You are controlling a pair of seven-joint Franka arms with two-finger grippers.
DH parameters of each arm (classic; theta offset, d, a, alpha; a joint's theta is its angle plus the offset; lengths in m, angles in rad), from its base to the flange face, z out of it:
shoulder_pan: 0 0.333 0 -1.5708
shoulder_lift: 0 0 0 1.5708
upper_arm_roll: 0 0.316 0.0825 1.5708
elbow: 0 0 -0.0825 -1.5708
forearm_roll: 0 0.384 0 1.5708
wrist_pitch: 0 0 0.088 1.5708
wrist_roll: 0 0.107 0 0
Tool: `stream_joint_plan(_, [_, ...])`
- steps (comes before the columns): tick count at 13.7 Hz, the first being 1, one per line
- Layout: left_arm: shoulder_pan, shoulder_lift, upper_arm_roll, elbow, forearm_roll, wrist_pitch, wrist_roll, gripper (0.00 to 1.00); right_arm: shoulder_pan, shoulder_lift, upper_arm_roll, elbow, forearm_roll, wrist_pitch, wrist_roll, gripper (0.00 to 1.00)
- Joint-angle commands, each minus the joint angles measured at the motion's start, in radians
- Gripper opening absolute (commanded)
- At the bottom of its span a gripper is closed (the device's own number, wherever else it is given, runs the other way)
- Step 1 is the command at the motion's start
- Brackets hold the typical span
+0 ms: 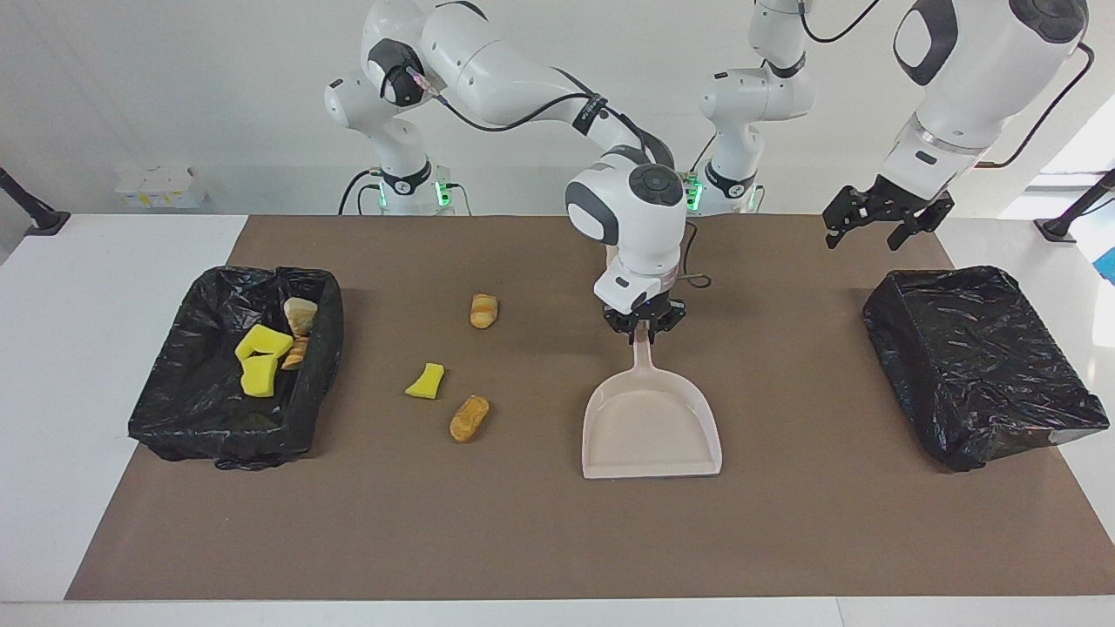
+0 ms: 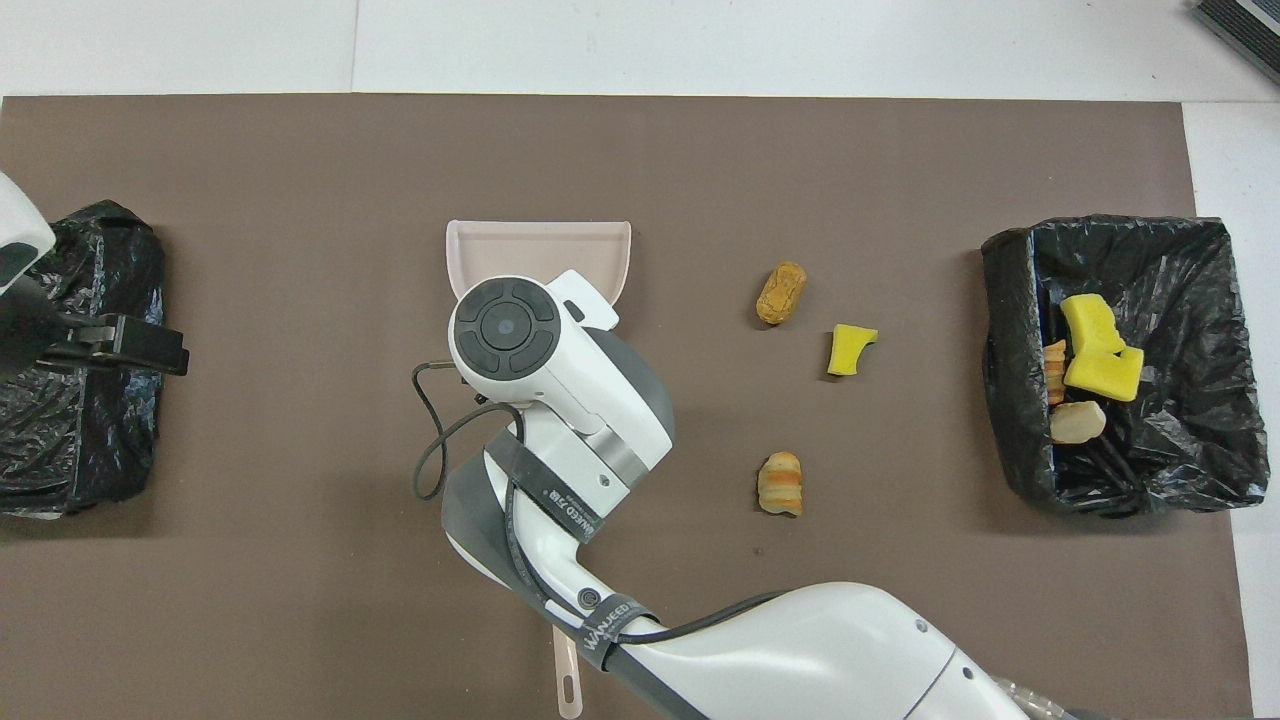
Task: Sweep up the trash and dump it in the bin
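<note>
My right gripper point(image 1: 643, 329) is opening around the handle of the beige dustpan point(image 1: 652, 427), which sits low on the brown mat at mid table, mouth away from the robots. In the overhead view my right wrist covers most of the dustpan point(image 2: 538, 250). Three scraps of trash lie on the mat toward the right arm's end: a peanut, a yellow sponge chunk point(image 1: 425, 381) and a bread piece point(image 1: 469, 418). Several more lie in the black-lined bin point(image 1: 322, 348) at that end. My left gripper point(image 1: 888, 222) hangs open over the edge of the other bin point(image 1: 976, 357).
The brown mat point(image 1: 488, 540) covers most of the white table. The bin at the left arm's end is black-lined and holds nothing that I can see. A beige handle end point(image 2: 567, 680) shows near the robots' edge, its rest hidden under my right arm.
</note>
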Motion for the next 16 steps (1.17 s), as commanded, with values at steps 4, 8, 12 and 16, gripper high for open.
stream_joint_plan(4, [-0.023,0.121,-0.026,0.056,0.002,0.086,0.021,1.0,-0.121,-0.139,0.003,-0.044,0.006,0.002,0.0,0.8])
stream_joint_plan(8, [-0.112,0.214,-0.026,0.048,0.002,0.226,0.012,1.0,-0.256,-0.251,0.001,-0.071,0.005,-0.006,-0.021,1.0])
stream_joint_plan(12, [-0.236,0.291,-0.024,0.029,0.012,0.327,-0.102,1.0,-0.348,-0.364,0.0,-0.117,0.005,-0.07,-0.141,1.0])
stream_joint_plan(16, [-0.35,0.297,-0.023,-0.128,0.058,0.565,-0.245,1.0,-0.483,-0.483,0.003,-0.117,0.005,-0.2,-0.328,1.0])
